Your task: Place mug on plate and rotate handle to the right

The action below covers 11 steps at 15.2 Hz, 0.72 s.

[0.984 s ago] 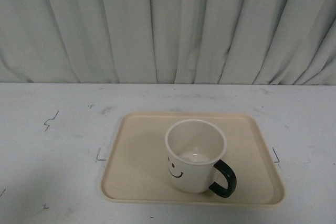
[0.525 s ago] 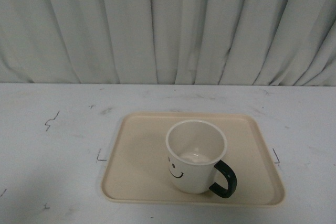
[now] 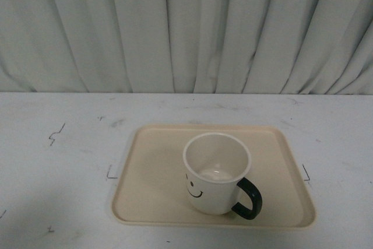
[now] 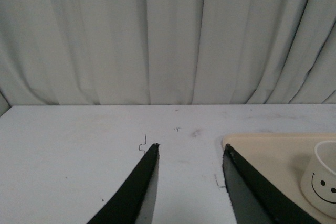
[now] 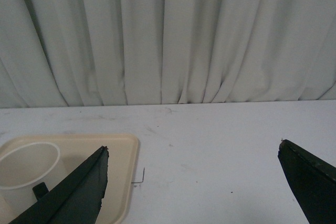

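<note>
Hovering over table [image 3: 58,173] with left gripper [image 4: 191,146] and right gripper [image 5: 193,145] both released, jaws spread, grasping nothing. Showing mug [image 3: 217,179] standing upright on plate [image 3: 154,173], toward its near edge, handle [image 3: 249,198] pointing right. Ending in curtain [image 3: 186,27]

The table [image 3: 58,161] is seen by the front camera from above at a downward slant, with the plate [image 3: 151,167] and mug [image 3: 213,193] held near in the lower middle and the curtain [image 3: 186,27] behind. Both wrist views are set low over the table and faced toward that curtain, framed by the parted fingers of the left gripper [image 4: 191,148] and right gripper [image 5: 193,145]. Plate and mug are shared by all three views.
</note>
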Each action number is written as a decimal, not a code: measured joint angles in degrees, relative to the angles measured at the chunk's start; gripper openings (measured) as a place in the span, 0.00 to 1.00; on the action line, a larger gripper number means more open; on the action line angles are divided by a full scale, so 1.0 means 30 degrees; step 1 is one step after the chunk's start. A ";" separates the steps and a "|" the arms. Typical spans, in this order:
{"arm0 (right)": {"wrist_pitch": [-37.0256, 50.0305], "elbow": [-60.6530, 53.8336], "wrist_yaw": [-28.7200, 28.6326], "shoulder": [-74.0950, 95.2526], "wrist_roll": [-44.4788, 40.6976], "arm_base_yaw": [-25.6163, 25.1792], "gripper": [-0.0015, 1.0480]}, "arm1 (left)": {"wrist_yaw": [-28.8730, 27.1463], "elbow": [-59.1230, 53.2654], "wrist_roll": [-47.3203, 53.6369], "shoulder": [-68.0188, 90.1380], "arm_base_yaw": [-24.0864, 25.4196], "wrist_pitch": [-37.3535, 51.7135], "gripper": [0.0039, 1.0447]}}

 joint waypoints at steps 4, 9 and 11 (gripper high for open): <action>-0.4233 0.1501 -0.4313 0.1894 -0.1486 -0.1698 0.94 | -0.0058 0.0000 0.0000 0.0000 0.0000 -0.0022 0.79; -0.5078 0.7839 -1.2670 1.4506 -0.7322 0.0051 0.94 | 0.0015 0.0000 0.0000 0.0000 -0.0007 0.0000 0.94; -0.5289 1.0251 -1.0520 1.8294 -0.7905 0.2142 0.94 | 0.0007 0.0000 0.0000 0.0000 -0.0007 -0.0007 0.94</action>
